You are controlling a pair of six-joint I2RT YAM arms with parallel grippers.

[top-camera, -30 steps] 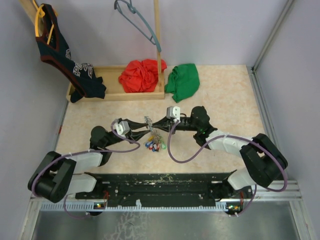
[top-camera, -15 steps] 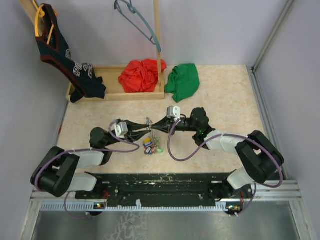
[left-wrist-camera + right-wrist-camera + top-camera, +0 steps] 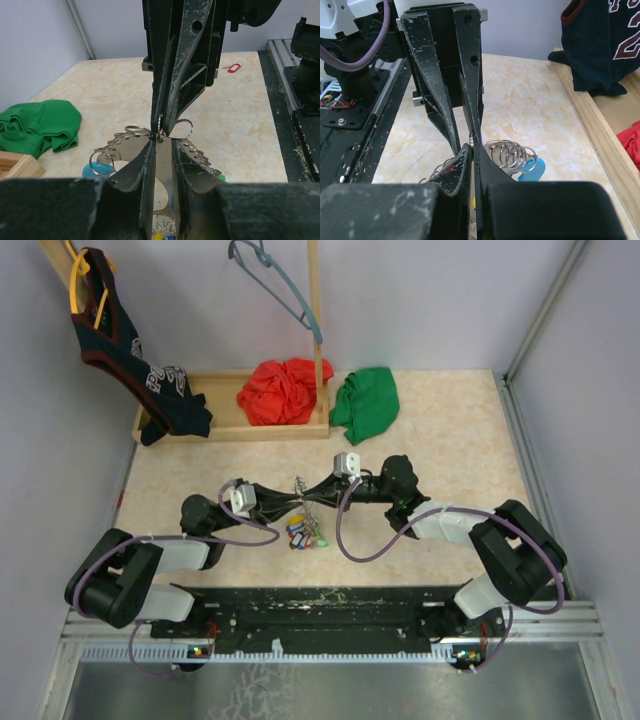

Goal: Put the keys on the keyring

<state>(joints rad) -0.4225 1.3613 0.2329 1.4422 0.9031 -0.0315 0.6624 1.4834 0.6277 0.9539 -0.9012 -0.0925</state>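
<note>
My two grippers meet tip to tip at mid-table. The right gripper point(image 3: 310, 497) point(image 3: 472, 149) is shut on a small split ring point(image 3: 160, 131) at its very tips. Facing it, the left gripper point(image 3: 286, 502) point(image 3: 162, 145) has its jaws a narrow gap apart just short of that ring, with nothing visibly pinched. The keyring point(image 3: 98, 170) point(image 3: 529, 167), light blue and grey metal, hangs under both, with several wire rings threaded along it. The keys' coloured tags point(image 3: 305, 533) dangle below. One red-tagged key point(image 3: 233, 67) lies apart on the table.
A wooden tray point(image 3: 225, 430) at the back holds a red cloth point(image 3: 280, 390). A green cloth point(image 3: 365, 405) lies beside it. A dark jersey point(image 3: 130, 350) hangs at the back left and a blue-grey hanger point(image 3: 275, 280) beside a wooden post point(image 3: 315, 310). Walls close both sides.
The left gripper has moved right, up to the right gripper's tips, and its jaws have narrowed. The bunch of tags has shifted slightly left. The right gripper stays shut in place.
</note>
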